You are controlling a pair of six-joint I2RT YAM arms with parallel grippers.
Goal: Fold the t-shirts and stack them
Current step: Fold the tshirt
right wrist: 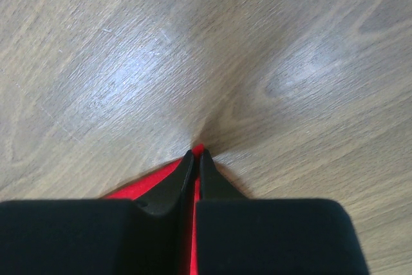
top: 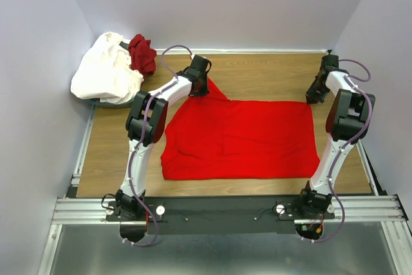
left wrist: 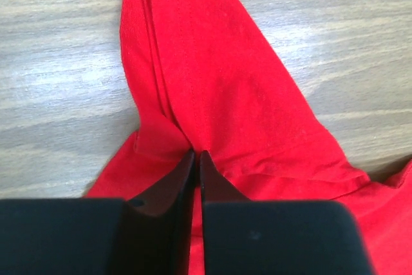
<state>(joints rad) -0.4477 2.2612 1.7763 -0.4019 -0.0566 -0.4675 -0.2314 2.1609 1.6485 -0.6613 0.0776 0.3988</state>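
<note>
The bright red t-shirt (top: pixel 241 140) lies spread flat across the middle of the wooden table (top: pixel 264 75). One sleeve (left wrist: pixel 206 62) is pulled up into a point at its far left corner. My left gripper (top: pixel 201 89) (left wrist: pixel 196 154) is shut on a fold of red cloth at the base of that sleeve. My right gripper (top: pixel 315 98) (right wrist: pixel 198 152) is shut on the shirt's far right corner, and a sliver of red cloth (right wrist: pixel 198 149) shows between its tips. The white t-shirt (top: pixel 106 72) and the maroon t-shirt (top: pixel 143 53) lie crumpled together at the far left corner.
Grey walls close in the table on the left, back and right. A metal rail (top: pixel 225 210) with both arm bases runs along the near edge. Bare wood shows behind the red shirt and along both its sides.
</note>
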